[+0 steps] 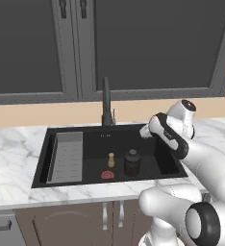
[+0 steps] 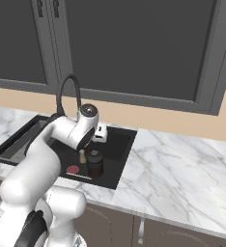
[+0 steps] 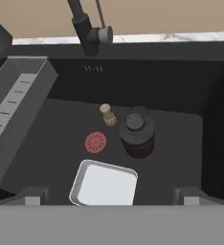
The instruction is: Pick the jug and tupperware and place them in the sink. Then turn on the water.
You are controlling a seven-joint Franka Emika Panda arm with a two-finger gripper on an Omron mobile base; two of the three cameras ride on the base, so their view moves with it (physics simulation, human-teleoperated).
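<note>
I count one sink (image 1: pixel 168 164), a single black basin set in the marble table (image 1: pixel 13 144). Inside it I see one jug (image 3: pixel 137 134), one tupperware (image 3: pixel 104 184), one red round disc (image 3: pixel 95 142) and one small brass peg (image 3: pixel 107 114). There is one ribbed grey rack (image 3: pixel 11 115) along the basin's side and one black gooseneck faucet (image 1: pixel 106 103) behind it. My arm carries one pincer (image 3: pixel 112 195) with two finger tips (image 3: pixel 30 196).
</note>
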